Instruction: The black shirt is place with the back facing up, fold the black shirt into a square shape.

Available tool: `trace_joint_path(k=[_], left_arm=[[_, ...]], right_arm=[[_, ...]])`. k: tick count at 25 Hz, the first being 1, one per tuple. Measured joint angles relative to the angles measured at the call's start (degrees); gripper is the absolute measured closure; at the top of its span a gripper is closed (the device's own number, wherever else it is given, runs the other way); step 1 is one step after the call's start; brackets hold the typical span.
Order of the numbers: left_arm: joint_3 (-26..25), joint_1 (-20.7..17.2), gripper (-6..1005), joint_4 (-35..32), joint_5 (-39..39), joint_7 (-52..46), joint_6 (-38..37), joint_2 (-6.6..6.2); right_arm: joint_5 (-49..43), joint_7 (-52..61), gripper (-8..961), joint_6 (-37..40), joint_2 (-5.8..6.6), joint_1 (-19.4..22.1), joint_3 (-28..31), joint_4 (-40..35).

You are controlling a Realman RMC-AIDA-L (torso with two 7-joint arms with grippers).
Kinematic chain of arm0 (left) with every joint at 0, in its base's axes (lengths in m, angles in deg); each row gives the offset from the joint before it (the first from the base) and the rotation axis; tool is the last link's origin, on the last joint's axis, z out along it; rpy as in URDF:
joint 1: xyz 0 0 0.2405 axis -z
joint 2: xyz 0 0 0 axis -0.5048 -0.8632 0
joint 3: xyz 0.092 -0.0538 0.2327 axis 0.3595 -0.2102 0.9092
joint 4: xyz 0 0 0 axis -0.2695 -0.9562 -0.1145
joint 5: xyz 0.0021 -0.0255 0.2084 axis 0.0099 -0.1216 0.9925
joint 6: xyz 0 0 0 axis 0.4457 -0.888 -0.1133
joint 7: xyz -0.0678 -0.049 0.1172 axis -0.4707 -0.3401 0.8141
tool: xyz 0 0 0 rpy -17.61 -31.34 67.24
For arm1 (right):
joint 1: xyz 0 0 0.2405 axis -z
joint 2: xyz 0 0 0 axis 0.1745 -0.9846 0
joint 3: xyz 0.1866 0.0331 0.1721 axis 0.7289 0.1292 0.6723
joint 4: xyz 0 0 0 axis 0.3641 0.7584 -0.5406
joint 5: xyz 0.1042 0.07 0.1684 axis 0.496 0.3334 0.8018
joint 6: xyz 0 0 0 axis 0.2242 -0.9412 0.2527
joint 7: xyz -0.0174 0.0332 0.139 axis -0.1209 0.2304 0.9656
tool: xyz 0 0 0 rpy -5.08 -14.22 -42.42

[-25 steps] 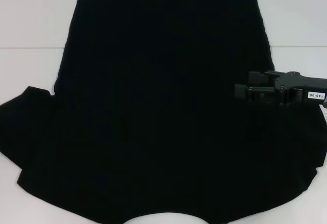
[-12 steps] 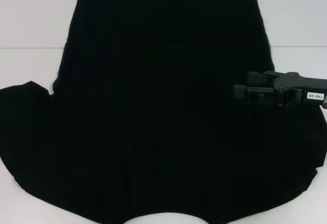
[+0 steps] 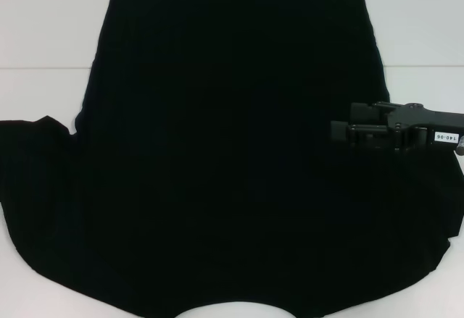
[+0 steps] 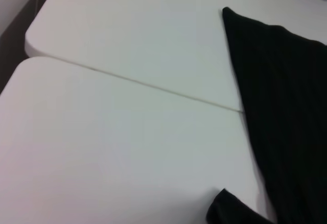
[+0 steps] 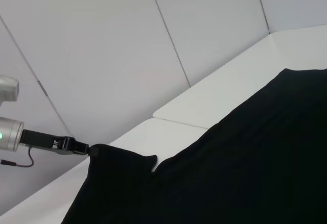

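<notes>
Since a second ago the black shirt (image 3: 217,151)'s left sleeve has spread outward; your left tool (image 5: 76,146) grips it, seen only from the right wrist. Right tool (image 3: 341,131) hovers, wide open; bare bench (image 4: 127,132) beyond.

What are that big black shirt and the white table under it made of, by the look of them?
The black shirt looks like soft matte knit cloth: it lies limp, with curved edges and no shine. The table looks like hard, smooth white plastic or laminate, with a straight seam between two panels; which of the two is unclear.
</notes>
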Motion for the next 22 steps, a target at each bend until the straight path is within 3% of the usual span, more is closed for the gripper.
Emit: trace_joint_path(k=[9, 14, 17, 22], left_arm=[[-0.2, 0.4, 973, 0.4, -1.1, 0.1, -1.9, -0.35], [-0.3, -0.6, 973, 0.1, -11.0, 4.1, -14.3, -0.45], [0.8, -0.6, 973, 1.3, -15.9, 6.3, -20.1, 0.24], [2.9, -0.1, 972, 7.0, -22.9, 8.6, -22.1, 2.40]], right_arm=[[0.0, -0.1, 55, 0.0, 0.00, 0.1, 0.0, 0.0], [0.0, -0.1, 54, 0.0, 0.00, 0.1, 0.0, 0.0], [0.0, -0.1, 54, 0.0, 0.00, 0.1, 0.0, 0.0], [0.0, -0.1, 55, 0.0, 0.00, 0.1, 0.3, 0.0]])
